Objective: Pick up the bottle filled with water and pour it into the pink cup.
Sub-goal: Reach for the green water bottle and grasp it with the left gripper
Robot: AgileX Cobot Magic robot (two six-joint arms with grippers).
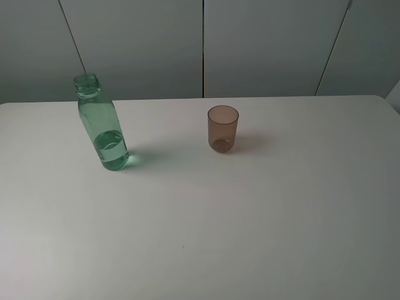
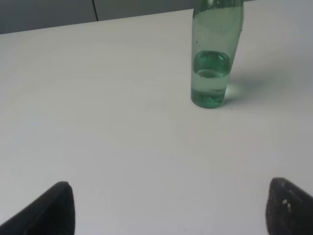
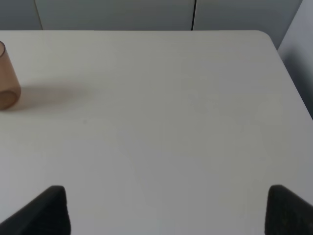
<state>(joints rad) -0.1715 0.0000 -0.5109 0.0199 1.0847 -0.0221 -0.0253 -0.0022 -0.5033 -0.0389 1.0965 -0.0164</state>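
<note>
left gripper (image 2: 168, 211) jaws spread wide, empty; the bottle (image 2: 211, 68) stands upright on the white table (image 2: 98, 107) well ahead of them, water low inside; right gripper (image 3: 166, 211) jaws also apart, empty; the pink cup (image 3: 7, 78) sits far ahead, outside their span

Tall transparent green-tinted plastic bottle (image 1: 102, 125); small translucent brownish-pink cylindrical tumbler (image 1: 222, 128); plain matte white table (image 1: 262, 219); pale grey wall panels (image 1: 269, 44) with dark seams; black fingers (image 2: 54, 210) on left gripper (image 2: 169, 186) and right gripper (image 3: 165, 190).
</note>
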